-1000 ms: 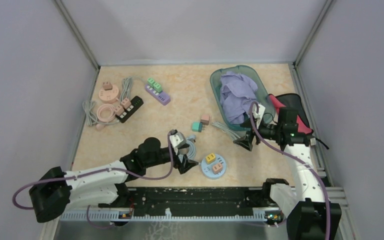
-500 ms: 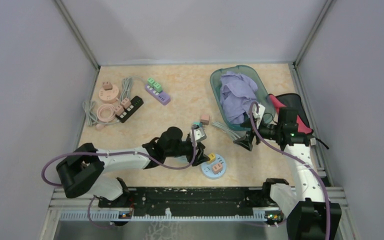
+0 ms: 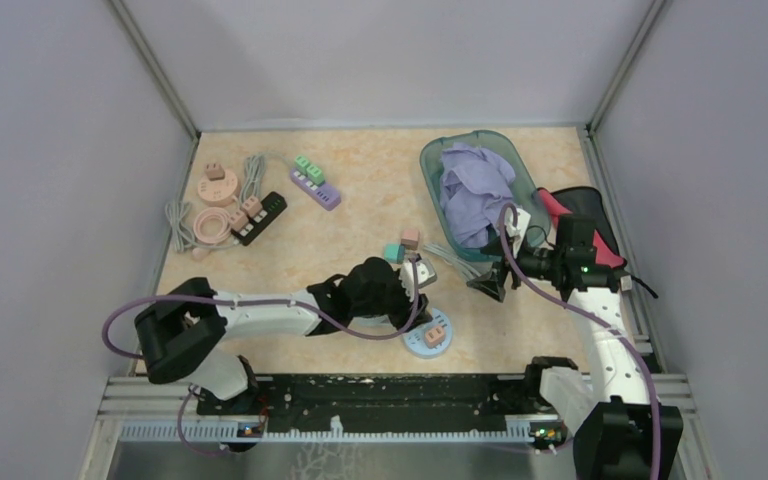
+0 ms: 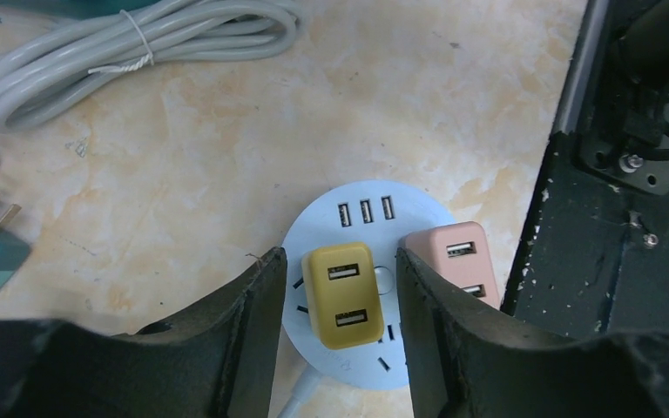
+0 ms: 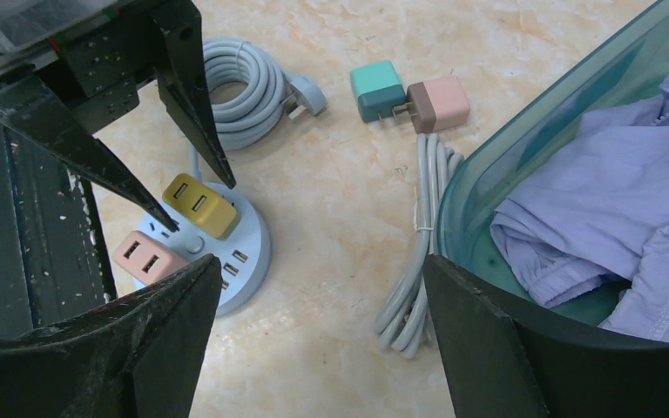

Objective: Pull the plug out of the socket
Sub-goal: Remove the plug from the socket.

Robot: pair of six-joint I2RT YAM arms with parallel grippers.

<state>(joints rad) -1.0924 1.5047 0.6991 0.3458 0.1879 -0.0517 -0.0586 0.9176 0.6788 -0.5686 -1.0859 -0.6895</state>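
A round light-blue socket lies on the table near the front rail. A yellow plug and a pink plug sit in it. My left gripper hangs over the socket with one finger on each side of the yellow plug. A narrow gap shows on both sides, so the jaws are open and not touching it. My right gripper hovers open to the right, above bare table beside the basin, holding nothing.
A teal basin holding purple cloth stands at the back right. Tied grey cables and loose teal and pink plugs lie behind the socket. Power strips and a pink round socket sit far left. The black rail runs close by.
My left arm has swung right from beside the socket to over it, and its jaws have narrowed around the yellow plug. The right arm has not moved.
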